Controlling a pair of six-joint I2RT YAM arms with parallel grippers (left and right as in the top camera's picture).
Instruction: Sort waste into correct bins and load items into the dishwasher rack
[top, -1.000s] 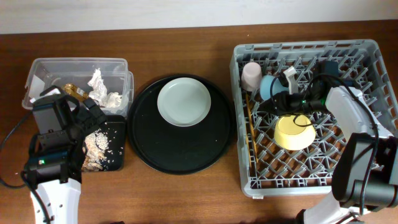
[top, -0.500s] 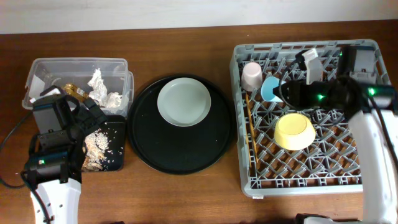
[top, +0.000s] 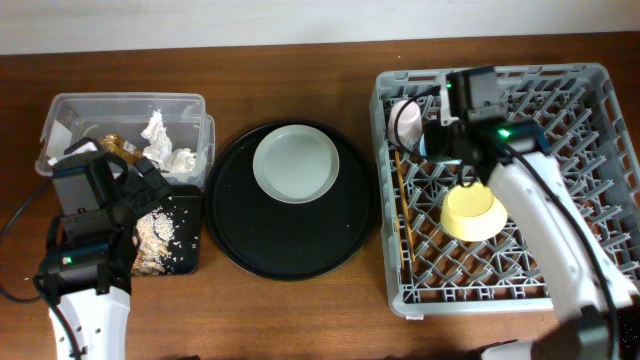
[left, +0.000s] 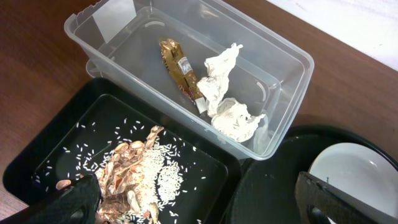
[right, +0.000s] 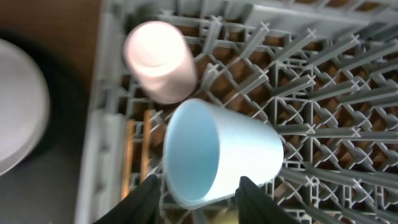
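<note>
I see the right arm (top: 540, 220) reaching across the dishwasher rack (right: 323, 74). The right gripper (right: 202, 199) stands partly open, its fingers flanking the sideways light-blue cup (right: 217, 155); I cannot tell whether it is gripping.

Over the rack (top: 600, 75), the right arm (top: 545, 235) is showing white shells, black joint housings and a green light (top: 503, 131). Well left of the rack, the left arm (top: 88, 318) is matching it, trailing a black cable (top: 20, 225).

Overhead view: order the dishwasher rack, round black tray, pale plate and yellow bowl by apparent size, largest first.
1. dishwasher rack
2. round black tray
3. pale plate
4. yellow bowl
No two look alike in size.
</note>
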